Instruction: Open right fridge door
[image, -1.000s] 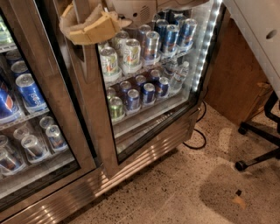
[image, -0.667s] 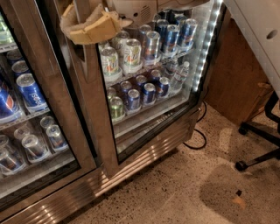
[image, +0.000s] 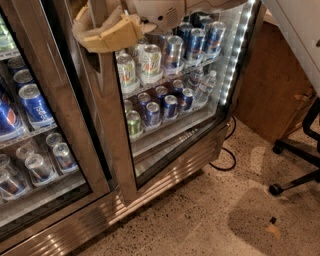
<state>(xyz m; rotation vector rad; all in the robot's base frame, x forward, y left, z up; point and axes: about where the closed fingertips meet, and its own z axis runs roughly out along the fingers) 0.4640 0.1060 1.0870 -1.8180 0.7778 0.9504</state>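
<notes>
One door counts in this scene: the right fridge door (image: 117, 150), a steel-framed glass pane filling the middle of the view. Its long axis is vertical, leaning from 12 o'clock at the top down toward 6 o'clock. A dark gap runs between its handle-side stile and the left door (image: 62, 110), so it looks already cracked open a little.

The gripper (image: 106, 31), padded in tan, sits at 11 o'clock in the view. It is right against the top of that stile, where the steel bar handle (image: 96, 10) rises past it. The gripper is pressed together, but I cannot tell whether it truly wraps the bar. The door therefore lies directly below the gripper and off toward its 3 o'clock.

The hinge edge seems to be on the far side, by the strip of lights (image: 235, 60). The pull should then arc the handle edge outward, toward 5 o'clock.

Speckled floor (image: 200, 215) lies open in that direction. A black cable (image: 225, 162) loops just beside the fridge's lower corner. A chair base (image: 300, 165) with its casters stands at 3 to 4 o'clock, near the likely end of a full swing. A wooden panel (image: 270, 85) closes the 2 o'clock side.
</notes>
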